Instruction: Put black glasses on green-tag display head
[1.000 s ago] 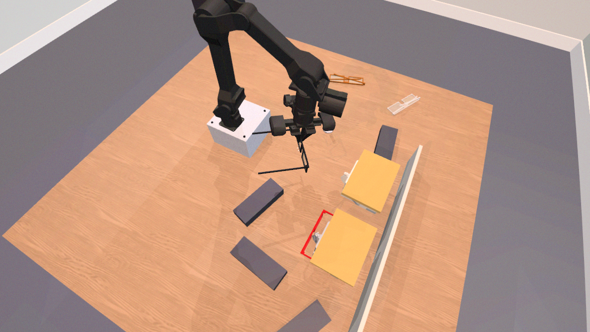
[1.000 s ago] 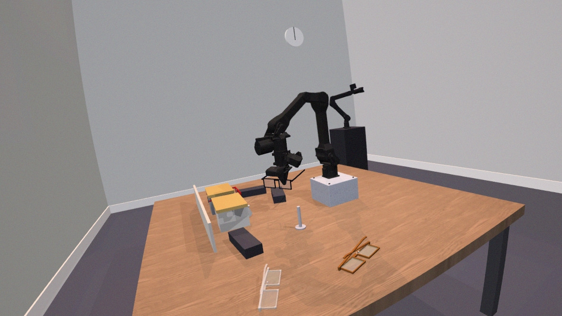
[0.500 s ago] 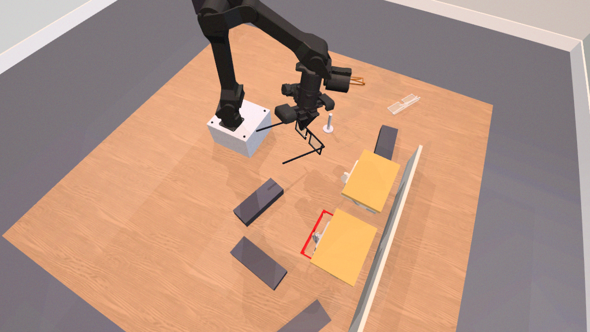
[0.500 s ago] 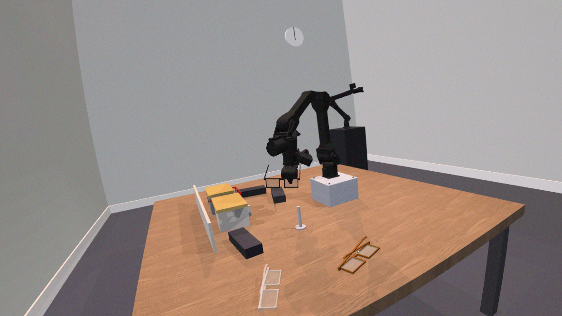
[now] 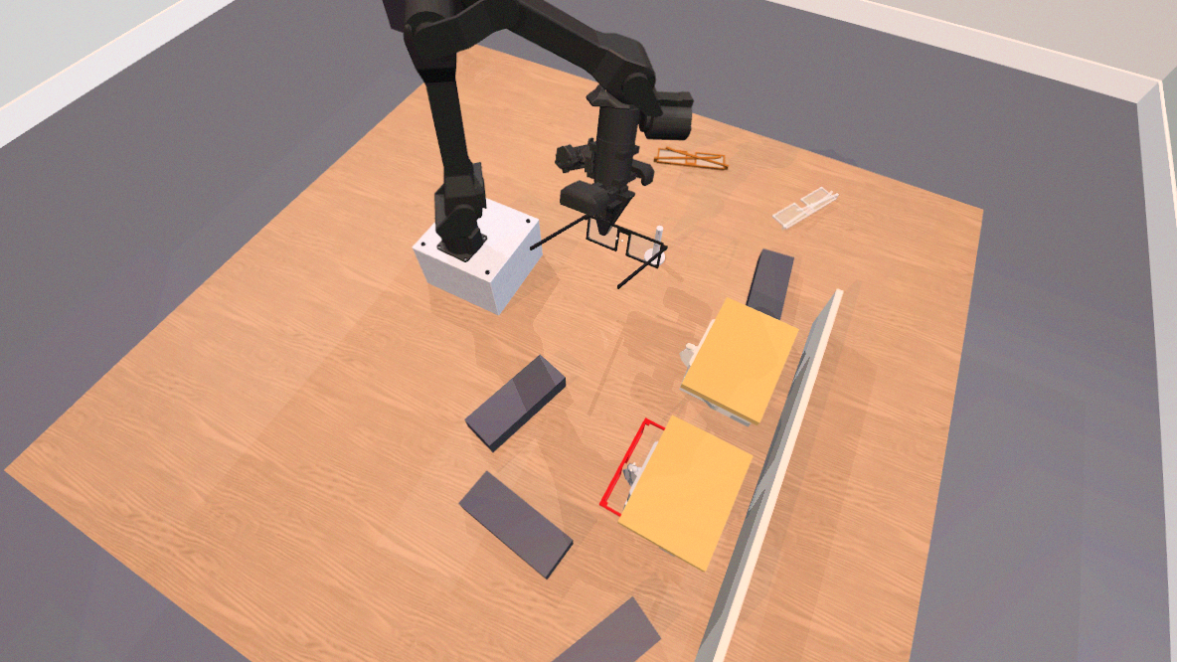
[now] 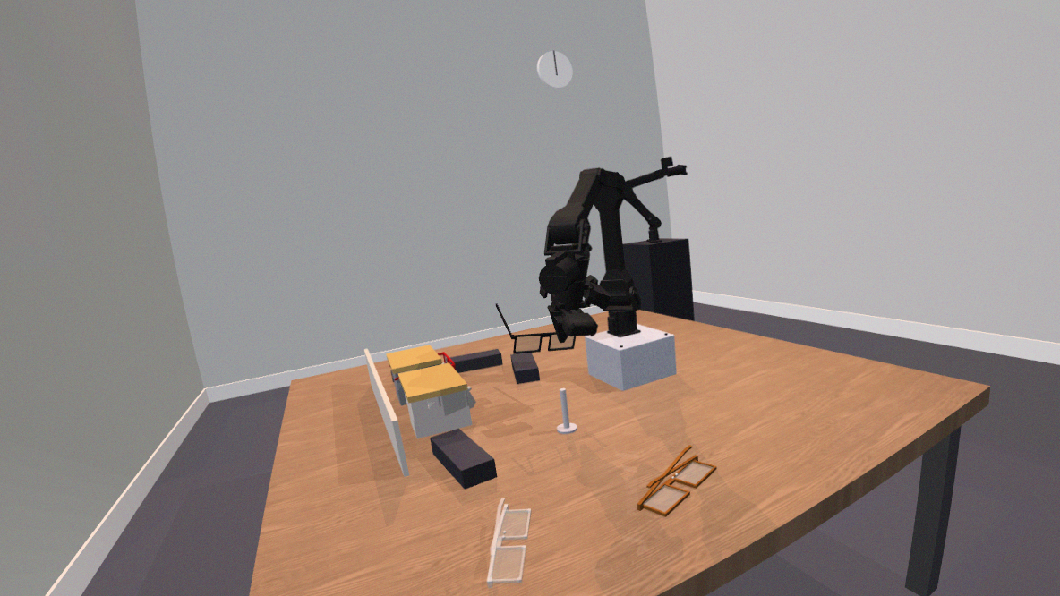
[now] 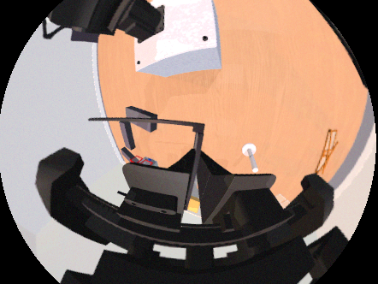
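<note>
One pair of black glasses (image 5: pixel 622 231) (image 6: pixel 546 336) (image 7: pixel 197 150), pinched by its front frame in the pincer (image 5: pixel 604 225) (image 6: pixel 563 336) (image 7: pixel 195 151), aloft above the counter (image 5: pixel 287 370) (image 6: pixel 778 414) (image 7: pixel 274 85), temples unfolded, off both heads, which stood between four and six o'clock from the pincer in the top view.

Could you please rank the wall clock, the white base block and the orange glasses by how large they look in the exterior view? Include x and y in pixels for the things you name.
1. White base block (image 6: pixel 626 362) (image 7: pixel 192 62)
2. Orange glasses (image 6: pixel 665 509) (image 5: pixel 691 167) (image 7: pixel 323 152)
3. Wall clock (image 6: pixel 555 69)
</note>
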